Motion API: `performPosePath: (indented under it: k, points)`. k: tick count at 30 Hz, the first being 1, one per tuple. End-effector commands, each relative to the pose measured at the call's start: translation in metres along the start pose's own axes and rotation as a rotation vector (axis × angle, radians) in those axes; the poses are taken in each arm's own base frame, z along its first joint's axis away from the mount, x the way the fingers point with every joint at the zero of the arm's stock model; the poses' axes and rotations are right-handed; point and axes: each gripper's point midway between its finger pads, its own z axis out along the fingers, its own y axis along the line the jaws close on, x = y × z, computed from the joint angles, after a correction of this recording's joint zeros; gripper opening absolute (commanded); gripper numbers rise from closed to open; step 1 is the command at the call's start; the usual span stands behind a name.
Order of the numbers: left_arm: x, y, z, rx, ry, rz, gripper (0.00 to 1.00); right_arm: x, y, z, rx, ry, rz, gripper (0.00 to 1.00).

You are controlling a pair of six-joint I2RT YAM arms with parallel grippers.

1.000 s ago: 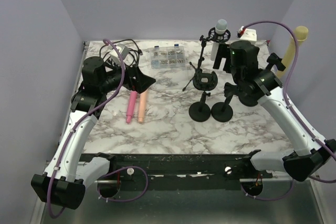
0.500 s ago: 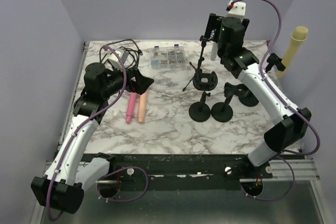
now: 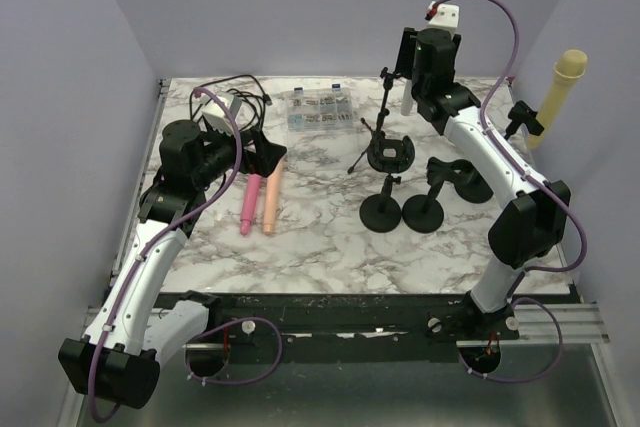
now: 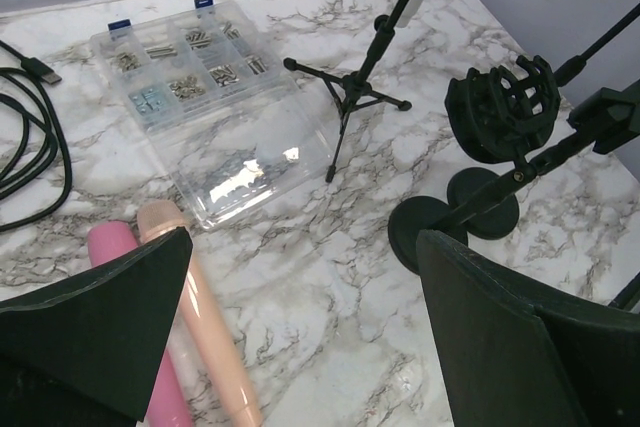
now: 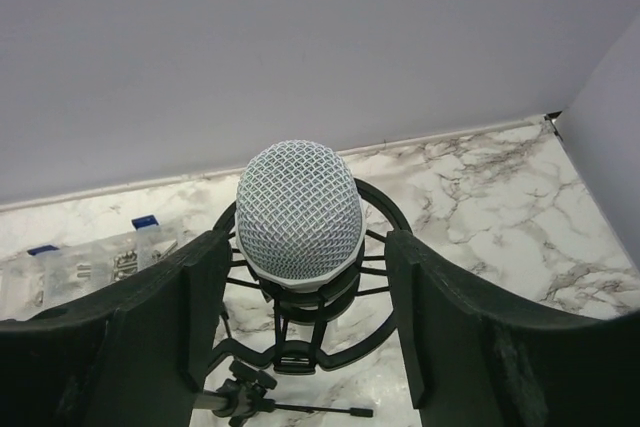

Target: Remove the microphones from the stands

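Note:
The microphone (image 5: 298,209), with a silver mesh head and a white body, stands upright in a black shock mount (image 5: 392,219) on a thin tripod stand (image 3: 384,107) at the back of the table. My right gripper (image 5: 305,257) is open, with one finger on each side of the mesh head and a gap on both sides. In the top view the right gripper (image 3: 410,59) hides most of the microphone; only a sliver of its white body (image 3: 406,99) shows. My left gripper (image 3: 268,157) is open and empty above the left of the table.
A pink cylinder (image 3: 248,205) and a peach cylinder (image 3: 270,202) lie under the left gripper. A clear parts box (image 3: 320,110) and black cables (image 3: 235,95) lie at the back left. Round-base stands (image 3: 400,213) with an empty shock mount (image 3: 391,154) stand mid-table. A yellow cylinder (image 3: 560,82) sits at the right wall.
My right arm has swung from over the round-base stands to the back, bringing its open fingers around the microphone head. The left arm has shifted only slightly.

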Motion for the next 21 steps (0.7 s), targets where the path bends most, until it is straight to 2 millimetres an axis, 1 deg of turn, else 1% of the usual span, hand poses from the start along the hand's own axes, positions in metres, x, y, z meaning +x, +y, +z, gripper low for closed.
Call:
performPosePath:
  k: [1,6,9,12,15,19,21]
  points:
    - [-0.010,0.005,-0.005,-0.055,-0.011,0.005,0.99,-0.013,0.005,0.002,-0.034,-0.035,0.022,0.66]
    - [-0.009,0.006,-0.004,-0.063,-0.002,-0.007,0.99,-0.010,0.009,0.004,-0.056,-0.032,0.020,0.52]
    - [-0.008,0.006,-0.004,-0.065,0.001,-0.010,0.99,-0.007,0.011,0.006,-0.057,-0.027,0.018,0.47]
    - [-0.007,0.008,-0.003,-0.072,0.007,-0.012,0.98,-0.008,0.011,0.007,-0.053,-0.030,0.019,0.38]
    - [-0.006,0.009,-0.002,-0.080,0.012,-0.026,0.98,-0.017,0.010,0.005,-0.055,-0.046,0.020,0.32]
    - [-0.006,0.013,0.000,-0.102,0.023,-0.060,0.99,-0.040,0.004,-0.001,-0.041,-0.087,0.022,0.26]
    - [-0.005,0.013,0.001,-0.105,0.030,-0.074,0.99,-0.055,0.002,-0.006,-0.041,-0.115,0.028,0.24]
